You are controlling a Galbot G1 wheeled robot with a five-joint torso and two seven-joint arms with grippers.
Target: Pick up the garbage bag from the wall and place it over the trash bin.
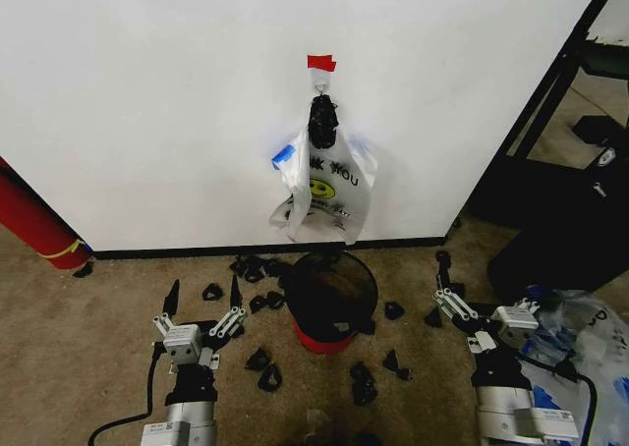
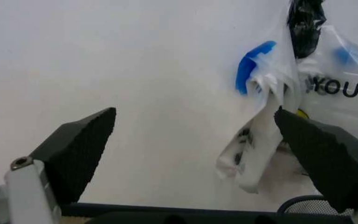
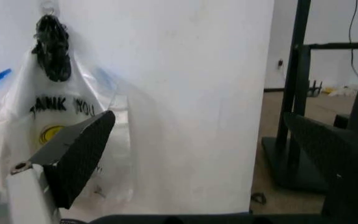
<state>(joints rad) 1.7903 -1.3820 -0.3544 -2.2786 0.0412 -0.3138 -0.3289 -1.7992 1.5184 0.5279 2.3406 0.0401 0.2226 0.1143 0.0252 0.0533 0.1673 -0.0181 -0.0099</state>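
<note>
The garbage bag [image 1: 324, 186], translucent whitish plastic with blue patches, a yellow smiley and black lettering, hangs on the white wall [image 1: 147, 102] from a small hook [image 1: 320, 90] under a piece of red tape [image 1: 320, 63]. It also appears in the left wrist view [image 2: 260, 116] and the right wrist view [image 3: 61, 121]. The trash bin [image 1: 331, 294], round and black with a red base, stands on the floor right below it. My left gripper [image 1: 204, 287] [image 2: 195, 114] is open, low and left of the bin. To the bin's right, my right gripper [image 1: 488, 287] [image 3: 199, 116] is also open. Both are empty.
Small black scraps [image 1: 265, 372] litter the carpet around the bin. A red cylinder with a yellow band [image 1: 34, 225] leans at the far left. A black rack frame [image 1: 550, 92] stands right of the wall's end, and a heap of clear-and-blue plastic bags [image 1: 580, 338] lies at the right.
</note>
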